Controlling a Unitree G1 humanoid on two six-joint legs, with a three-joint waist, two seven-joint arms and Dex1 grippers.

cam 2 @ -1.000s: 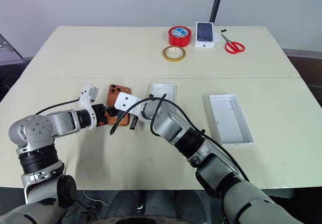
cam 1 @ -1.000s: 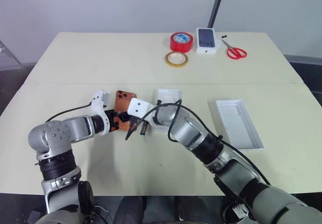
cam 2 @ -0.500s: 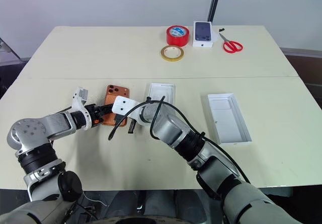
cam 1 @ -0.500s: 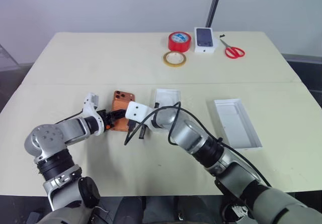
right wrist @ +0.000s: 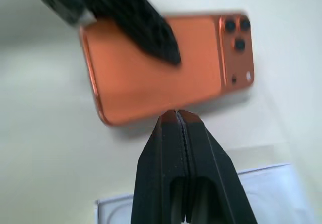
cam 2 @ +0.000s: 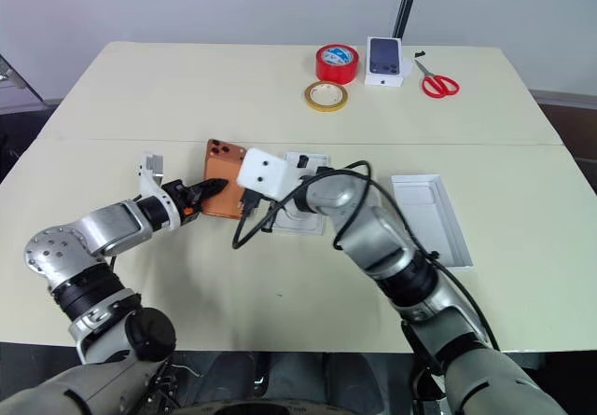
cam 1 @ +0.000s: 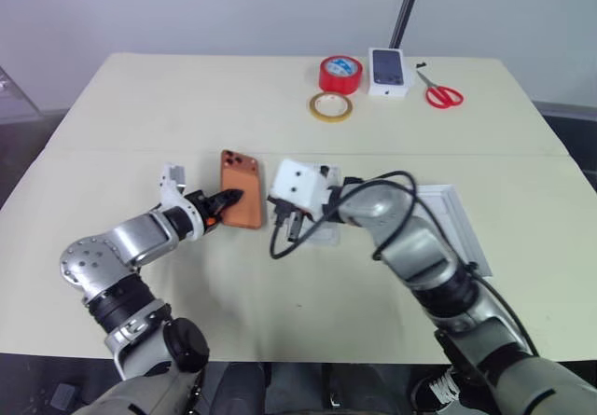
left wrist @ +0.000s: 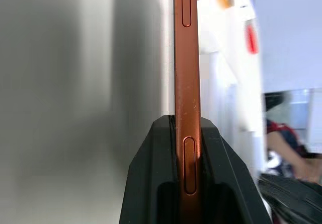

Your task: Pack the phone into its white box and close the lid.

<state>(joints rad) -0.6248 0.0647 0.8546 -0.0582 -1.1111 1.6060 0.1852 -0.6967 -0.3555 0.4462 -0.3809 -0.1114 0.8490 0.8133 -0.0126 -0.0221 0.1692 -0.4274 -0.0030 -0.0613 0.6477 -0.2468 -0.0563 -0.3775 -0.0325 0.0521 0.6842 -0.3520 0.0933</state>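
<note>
From my console I see, far across the cream table point(cam 1: 187, 107), red tape point(cam 1: 339, 74) at twelve o'clock, tan tape point(cam 1: 330, 107) just nearer, a white phone carton point(cam 1: 390, 71) and red-handled scissors point(cam 1: 438, 93) toward one o'clock.

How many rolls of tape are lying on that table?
2. A red roll lies at the far side beside the white carton, and a yellowish ring of tape lies flat just in front of it. More could be hidden behind the arms.
</note>
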